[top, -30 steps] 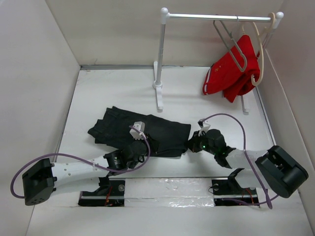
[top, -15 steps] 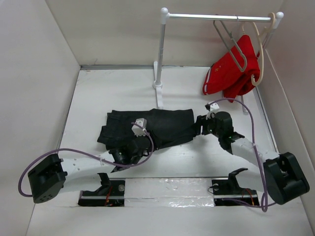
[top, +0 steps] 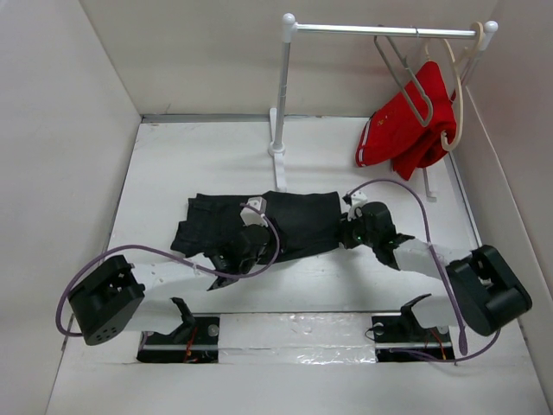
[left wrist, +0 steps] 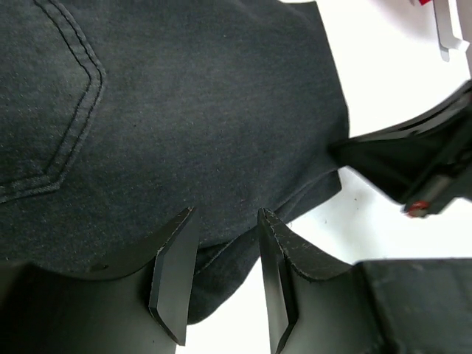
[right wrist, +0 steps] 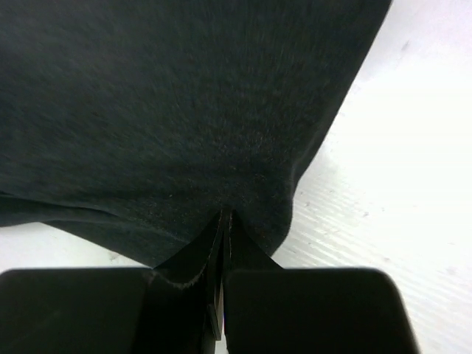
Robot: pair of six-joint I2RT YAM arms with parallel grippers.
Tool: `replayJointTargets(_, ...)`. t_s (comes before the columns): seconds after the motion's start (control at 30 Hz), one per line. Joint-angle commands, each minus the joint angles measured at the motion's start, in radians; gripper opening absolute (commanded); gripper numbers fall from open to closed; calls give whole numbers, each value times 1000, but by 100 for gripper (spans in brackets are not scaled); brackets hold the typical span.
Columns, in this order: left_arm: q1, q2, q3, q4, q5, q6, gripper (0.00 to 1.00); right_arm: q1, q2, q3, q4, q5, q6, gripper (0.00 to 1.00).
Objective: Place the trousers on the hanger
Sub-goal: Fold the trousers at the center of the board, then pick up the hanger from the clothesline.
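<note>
The dark trousers (top: 294, 225) lie folded flat on the white table (top: 199, 156), long side running left to right. The right gripper (right wrist: 223, 214) has its jaws clenched on their right edge. The left gripper (left wrist: 227, 214) has its jaws apart over the near edge.

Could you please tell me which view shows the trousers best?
Top external: the trousers show almost whole on the table. Left wrist shows only a pocket seam and hem edge; right wrist only plain cloth by an edge.

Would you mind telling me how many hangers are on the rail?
2. The thin grey metal hanger hangs near the rail's right end, across the red garment; the thicker cream hanger is just to its right. The garment might hide more.
</note>
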Motion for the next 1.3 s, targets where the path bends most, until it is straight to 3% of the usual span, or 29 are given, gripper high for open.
replayJointTargets(0.0,10,-35,-6,48,19,16,35,0,76,-32,151,-47,18,0)
replayJointTargets(0.2,21,-130,-34,5,9,31,35,12,-28,-127,125,18,64,0)
replayJointTargets(0.37,21,-187,-25,-15,3,57,34,75,-293,-66,-124,101,53,0)
replayJointTargets(0.4,30,-202,-18,-19,0,80,31,86,-333,-38,-163,117,31,4)
replayJointTargets(0.43,30,-216,-3,-27,-9,102,25,96,-408,35,-244,152,0,15)
replayJointTargets(0.47,30,-216,6,-29,-11,102,25,97,-444,78,-292,163,0,15)
replayJointTargets(0.5,30,-227,18,-32,-14,128,19,97,-471,123,-317,182,-46,27)
replayJointTargets(0.57,30,-234,46,-41,-14,154,9,69,-513,270,-367,256,-100,33)
replayJointTargets(0.6,30,-239,48,-32,-14,171,1,48,-522,321,-375,274,-181,15)
replayJointTargets(0.63,30,-241,45,-1,-15,200,0,20,-516,373,-384,284,-212,2)
replayJointTargets(0.9,30,-221,31,69,2,263,0,-368,-223,897,-441,3,-302,1)
replayJointTargets(0.93,30,-227,22,73,12,260,0,-426,-143,997,-450,-32,-307,12)
replayJointTargets(1.03,30,-262,0,62,22,252,0,-506,-29,1179,-493,-67,-348,69)
replayJointTargets(1.1,30,-277,-8,59,20,259,3,-540,91,1267,-565,-87,-385,78)
replayJointTargets(1.17,30,-280,6,36,26,259,5,-571,200,1386,-657,-162,-399,78)
replayJointTargets(1.27,30,-279,6,34,40,262,7,-581,234,1407,-659,-141,-413,78)
